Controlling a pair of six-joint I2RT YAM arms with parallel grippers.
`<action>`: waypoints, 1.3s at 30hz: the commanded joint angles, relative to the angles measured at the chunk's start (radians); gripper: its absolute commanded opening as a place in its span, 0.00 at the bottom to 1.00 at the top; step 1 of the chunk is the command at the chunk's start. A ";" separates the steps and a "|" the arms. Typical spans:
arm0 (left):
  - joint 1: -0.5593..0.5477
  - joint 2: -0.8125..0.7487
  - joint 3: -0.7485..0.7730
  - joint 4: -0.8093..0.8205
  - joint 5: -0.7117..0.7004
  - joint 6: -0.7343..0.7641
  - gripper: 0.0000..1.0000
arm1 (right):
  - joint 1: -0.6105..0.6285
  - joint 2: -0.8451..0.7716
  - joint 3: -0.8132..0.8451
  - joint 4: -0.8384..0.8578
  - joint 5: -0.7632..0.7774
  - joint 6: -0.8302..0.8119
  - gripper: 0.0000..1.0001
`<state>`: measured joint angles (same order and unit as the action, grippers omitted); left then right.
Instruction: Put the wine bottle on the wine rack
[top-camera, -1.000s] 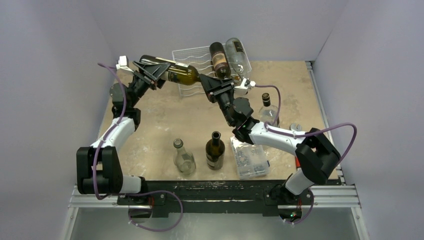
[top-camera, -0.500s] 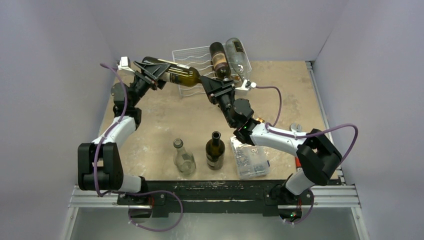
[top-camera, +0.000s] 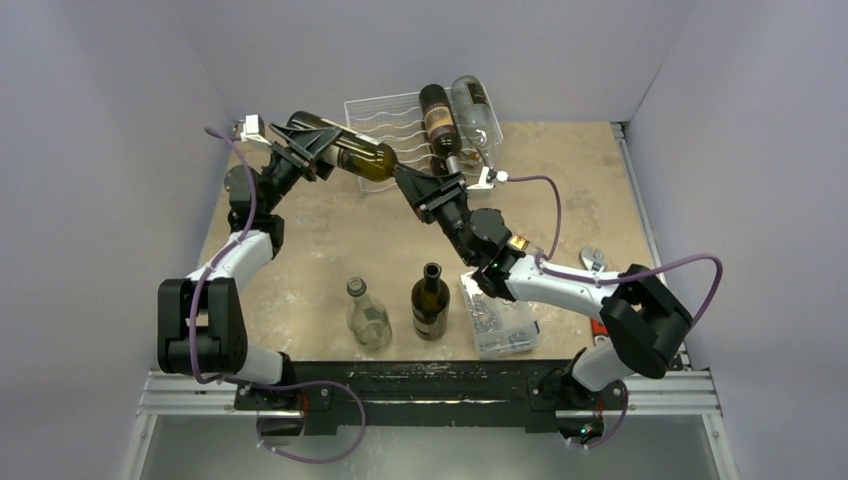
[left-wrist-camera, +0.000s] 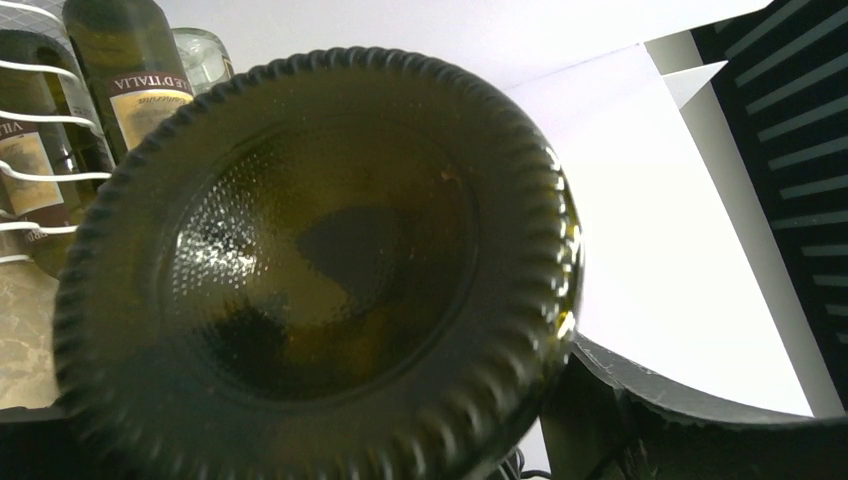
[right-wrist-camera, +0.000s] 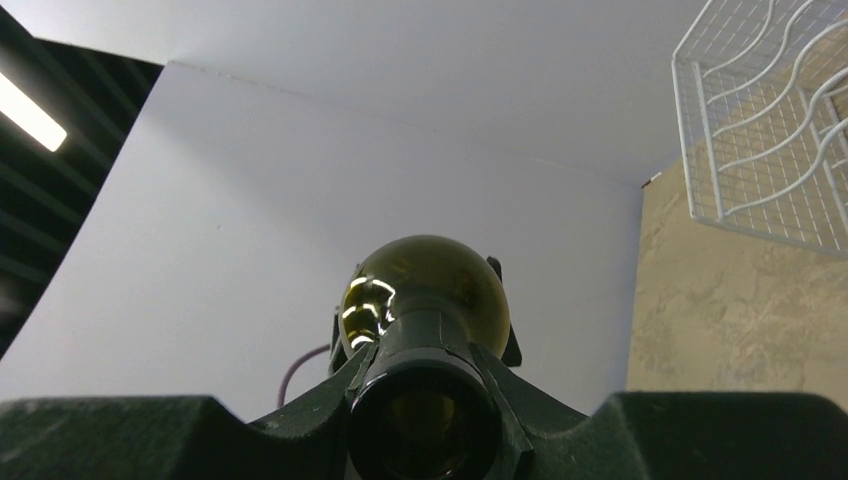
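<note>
A dark green wine bottle (top-camera: 360, 157) hangs nearly level in the air, in front of the left end of the white wire wine rack (top-camera: 385, 115). My left gripper (top-camera: 303, 143) is shut on its base end. My right gripper (top-camera: 418, 187) is shut on its neck. In the left wrist view the bottle's dimpled bottom (left-wrist-camera: 320, 250) fills the frame, with one black finger (left-wrist-camera: 640, 420) beside it and the rack wires (left-wrist-camera: 40, 120) at left. In the right wrist view the bottle's mouth (right-wrist-camera: 425, 420) sits between my fingers (right-wrist-camera: 520, 405), and the rack (right-wrist-camera: 770, 130) is at upper right.
A dark labelled bottle (top-camera: 437, 118) and a clear bottle (top-camera: 475, 108) lie on the rack's right side. An upright clear bottle (top-camera: 367, 315), an upright dark bottle (top-camera: 430, 300) and a clear plastic box of small parts (top-camera: 498, 315) stand near the front edge.
The bottle's neck end and my right gripper have moved slightly toward the near edge. The left gripper has barely shifted.
</note>
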<state>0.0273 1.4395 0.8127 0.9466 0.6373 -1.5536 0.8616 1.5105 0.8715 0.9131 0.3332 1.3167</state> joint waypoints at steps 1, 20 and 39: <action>0.005 0.009 0.011 0.124 -0.019 -0.013 0.63 | 0.052 -0.044 -0.014 0.145 -0.116 -0.038 0.00; 0.002 0.063 0.021 0.229 0.005 -0.082 0.00 | 0.091 -0.042 0.010 0.026 -0.108 -0.221 0.00; -0.016 -0.019 0.041 0.027 0.024 0.080 0.00 | 0.078 -0.089 0.359 -0.811 -0.127 -0.806 0.95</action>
<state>0.0216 1.4990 0.8112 0.9600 0.6472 -1.5768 0.9466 1.4086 1.0832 0.2745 0.2089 0.6991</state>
